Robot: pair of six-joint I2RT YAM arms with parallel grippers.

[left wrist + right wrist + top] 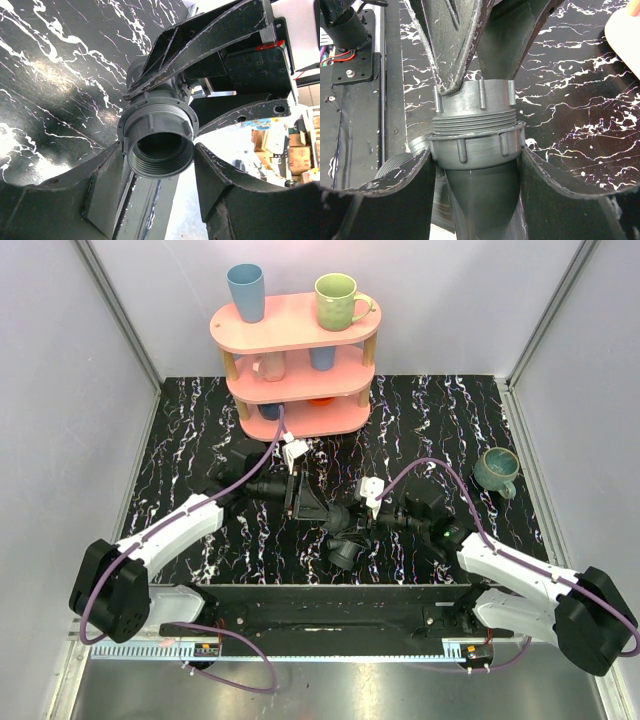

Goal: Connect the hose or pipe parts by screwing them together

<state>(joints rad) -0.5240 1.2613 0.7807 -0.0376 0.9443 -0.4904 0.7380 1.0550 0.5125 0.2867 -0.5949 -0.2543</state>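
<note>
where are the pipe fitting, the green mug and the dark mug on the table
pipe fitting (155, 116): left wrist view, on the ribbed collar behind its threaded open end.
green mug (337, 302): top view, on its side wall below the rim.
dark mug (495, 470): top view, on its body.

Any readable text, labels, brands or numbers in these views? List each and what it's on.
None readable.
Cardboard boxes, background of the left wrist view: print blurred.
Red strip, upper right of the same view: too small to read.
Stickers on the base rail, top view: too small.
Pipe parts, green mug: no markings seen.
</note>
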